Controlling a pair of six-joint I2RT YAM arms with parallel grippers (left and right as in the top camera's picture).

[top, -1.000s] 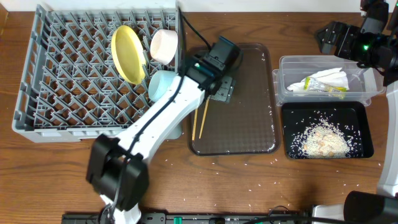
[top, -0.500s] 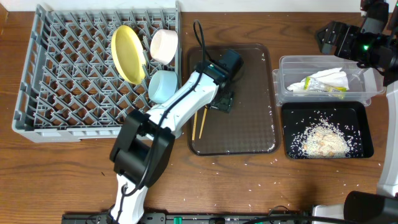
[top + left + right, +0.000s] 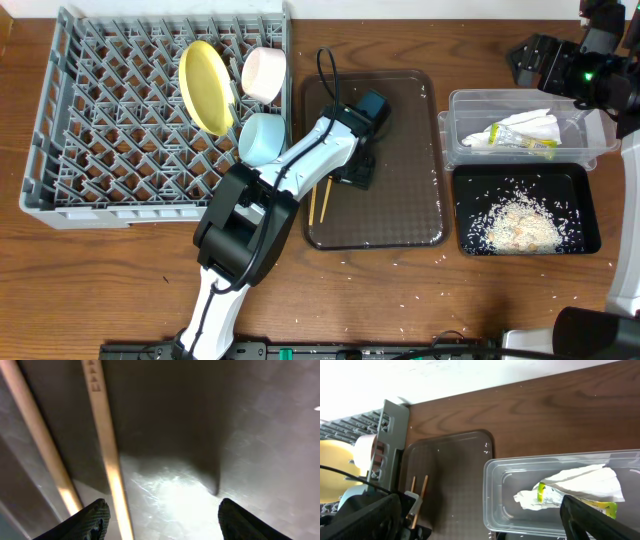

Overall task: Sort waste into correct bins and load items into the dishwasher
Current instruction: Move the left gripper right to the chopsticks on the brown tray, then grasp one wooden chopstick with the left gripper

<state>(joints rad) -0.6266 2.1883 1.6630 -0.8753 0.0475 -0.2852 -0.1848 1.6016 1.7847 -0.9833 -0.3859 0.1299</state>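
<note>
Left claw (image 3: 162, 522) released, jaws wide, close over chopsticks (image 3: 104, 435); one stick just beside one fingertip, nothing grasped. Chopsticks lie side by side on brown tray (image 3: 400, 200), near its left edge. Yellow plate (image 3: 203, 85), white bowl (image 3: 265, 72), blue bowl (image 3: 260, 138) stand in grey rack (image 3: 110, 130) beside tray. Right claw (image 3: 480, 525) released, near clear tub (image 3: 495, 505).
</note>
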